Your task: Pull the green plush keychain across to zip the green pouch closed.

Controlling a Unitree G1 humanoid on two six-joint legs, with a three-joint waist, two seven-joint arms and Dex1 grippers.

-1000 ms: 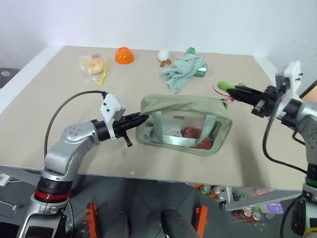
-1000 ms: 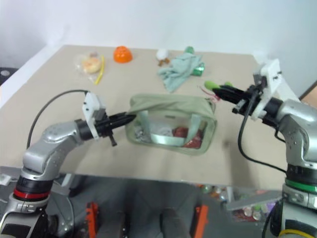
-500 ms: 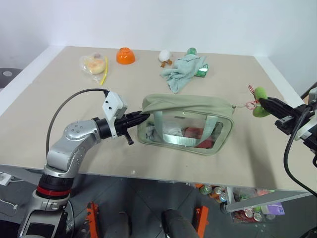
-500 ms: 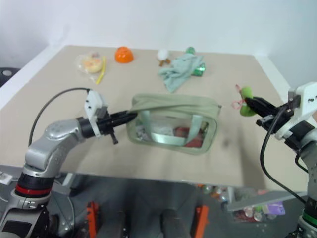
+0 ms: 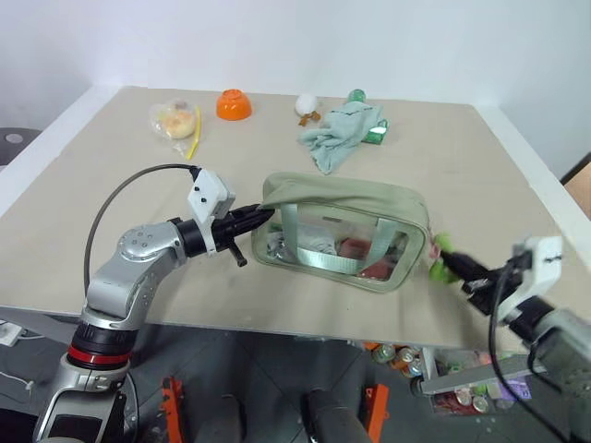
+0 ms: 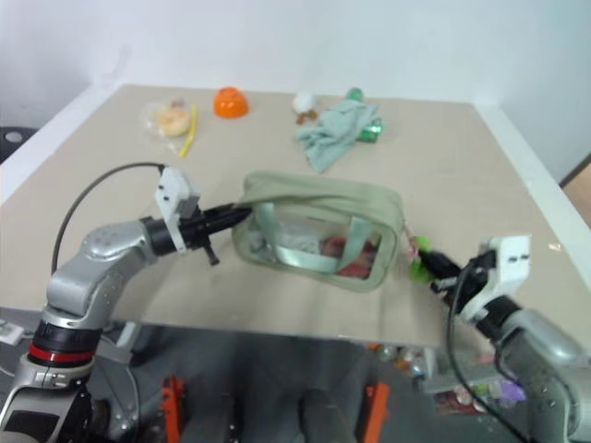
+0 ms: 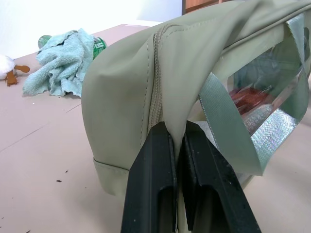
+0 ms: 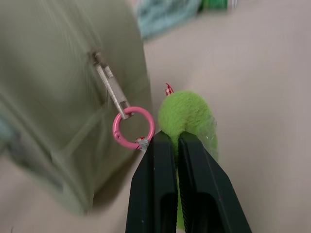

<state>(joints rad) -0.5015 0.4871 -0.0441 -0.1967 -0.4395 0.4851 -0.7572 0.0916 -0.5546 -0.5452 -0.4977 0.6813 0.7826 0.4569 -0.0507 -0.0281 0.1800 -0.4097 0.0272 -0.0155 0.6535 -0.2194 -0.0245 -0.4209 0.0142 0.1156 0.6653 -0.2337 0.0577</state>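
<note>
A: Start big. What does the table (image 5: 111, 185) carry?

B: A beige top. The pouch (image 5: 346, 198) sits near its middle, lying across, with the zip along its upper edge and clear side windows with pale straps facing the camera.

A: And what is behind it?

B: At about twelve o'clock from the pouch lies a mint cloth (image 5: 340, 131), with a small green bottle (image 5: 376, 135) touching its right side and a white plush (image 5: 306, 104) just to its left. At ten o'clock, well apart, are an orange bowl (image 5: 233, 103) and a clear bag (image 5: 173, 118) with a yellow strip beside it.

A: The left gripper (image 5: 265, 215)?

B: At nine o'clock of the pouch, level, its fingers (image 7: 155, 170) pressed together on the fabric of the pouch's end, just under the zip seam.

A: And the right gripper (image 5: 455, 266)?

B: At four o'clock of the pouch, near the table's front edge. Its fingers pinch the keychain (image 8: 188, 119), with fuzz bulging to either side of the tips.

A: Where is the keychain relative to the pouch?

B: Just beside its right end. A pink ring (image 8: 133, 127) links it to the metal zip pull (image 8: 111, 89), which hangs on that end.
</note>
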